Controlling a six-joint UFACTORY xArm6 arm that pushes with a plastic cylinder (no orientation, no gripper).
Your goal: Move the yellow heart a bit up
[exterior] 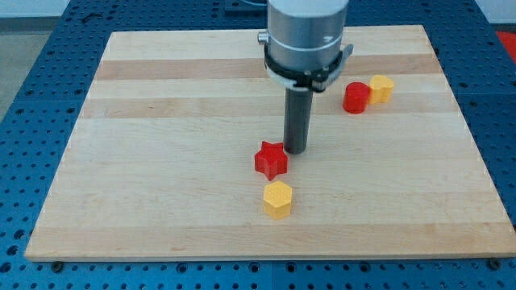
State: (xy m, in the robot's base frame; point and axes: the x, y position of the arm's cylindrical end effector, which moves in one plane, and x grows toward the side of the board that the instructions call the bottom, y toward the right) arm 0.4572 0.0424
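Note:
The yellow heart [381,88] lies at the view's upper right, touching a red round block [355,97] on its left. My tip [294,151] rests on the board near the middle, far to the lower left of the heart. It stands right beside the upper right edge of a red star [272,160]. A yellow hexagon [277,199] lies just below the star.
The blocks sit on a wooden board [161,161] that rests on a blue perforated table [32,97]. The arm's grey cylindrical body [307,36] hangs over the top middle of the board.

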